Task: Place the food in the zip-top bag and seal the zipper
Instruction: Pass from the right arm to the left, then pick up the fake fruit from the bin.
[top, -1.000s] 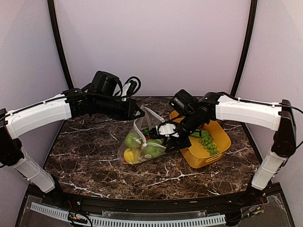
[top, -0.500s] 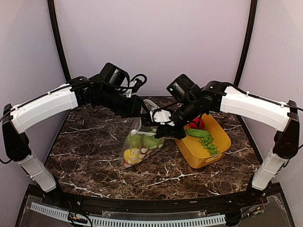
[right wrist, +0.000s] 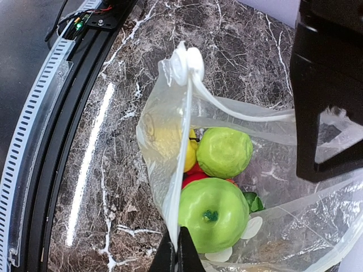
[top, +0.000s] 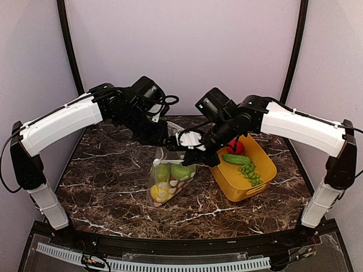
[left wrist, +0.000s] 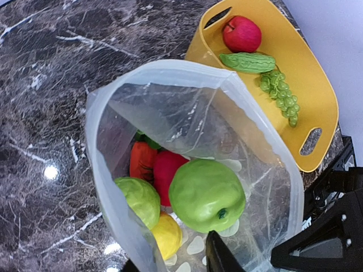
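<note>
Bag (top: 170,180) is just left of the yellow basket (top: 266,170), mouth wide, zipper (right wrist: 227,113) unsealed. The left claw (top: 170,143) is closing on one rim and the right claw (right wrist: 176,253) is pinched tight on the opposite rim. Green apple (left wrist: 207,195), second green fruit (left wrist: 139,201), lemon (left wrist: 165,235) and red pieces (left wrist: 156,167) sit in the bag beside the basket, while red apple (left wrist: 242,34), cucumber (left wrist: 248,62) and grapes (left wrist: 281,96) lie inside the basket.

zip-top bag (top: 167,186) gripped by right pincer, left pincer still closing; food (top: 180,170) inside
</note>
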{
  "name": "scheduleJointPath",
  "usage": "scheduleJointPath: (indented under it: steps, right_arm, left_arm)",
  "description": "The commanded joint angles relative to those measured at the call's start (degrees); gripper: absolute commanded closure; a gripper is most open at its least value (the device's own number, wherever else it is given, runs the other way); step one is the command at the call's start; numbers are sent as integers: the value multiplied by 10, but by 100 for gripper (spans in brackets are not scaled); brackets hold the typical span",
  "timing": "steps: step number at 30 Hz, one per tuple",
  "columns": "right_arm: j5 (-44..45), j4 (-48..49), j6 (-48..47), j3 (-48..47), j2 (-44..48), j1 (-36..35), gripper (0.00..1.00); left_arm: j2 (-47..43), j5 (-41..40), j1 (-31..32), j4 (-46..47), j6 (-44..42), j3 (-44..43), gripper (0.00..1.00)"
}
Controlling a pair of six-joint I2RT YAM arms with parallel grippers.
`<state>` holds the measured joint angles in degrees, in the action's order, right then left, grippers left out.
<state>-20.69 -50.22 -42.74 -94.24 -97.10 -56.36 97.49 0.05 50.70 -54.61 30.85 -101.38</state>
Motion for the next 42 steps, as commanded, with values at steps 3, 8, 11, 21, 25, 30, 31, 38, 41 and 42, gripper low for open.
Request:
scheduleJointPath:
  steps: [3, 8, 11, 21, 25, 30, 31, 38, 41, 42]
  right_arm:
    - [2, 7, 13, -14, -7, -8, 100]
    - [-1, 12, 18, -3, -3, -7, 95]
    - [-1, 9, 24, -4, 0, -8, 90]
    - [-86, -27, 34, -13, 75, 85, 57]
    - [-161, -20, 46, 1, 96, 193, 56]
    - [-213, 4, 67, 29, 85, 325, 56]
    - [-220, 8, 70, 30, 78, 345, 56]
    - [-150, 15, 93, 33, 24, 393, 58]
    - [-109, 15, 95, 49, 10, 393, 58]
    - [-97, 13, 96, 54, 7, 393, 58]
  left_arm:
    - [13, -40, 2, -64, 0, -25, 85]
    - [3, -36, 2, -28, -15, -22, 94]
    - [-4, -30, 2, -6, -25, -17, 97]
    - [-13, -29, 1, 33, -53, -5, 99]
    - [-16, -21, 1, 57, -56, 11, 99]
    - [-18, -12, 1, 74, -62, 30, 99]
    - [-19, -10, 1, 78, -63, 33, 99]
    - [-24, -2, 1, 91, -69, 48, 99]
    - [-27, 6, 1, 101, -69, 58, 99]
    - [-30, 12, 1, 107, -69, 60, 99]
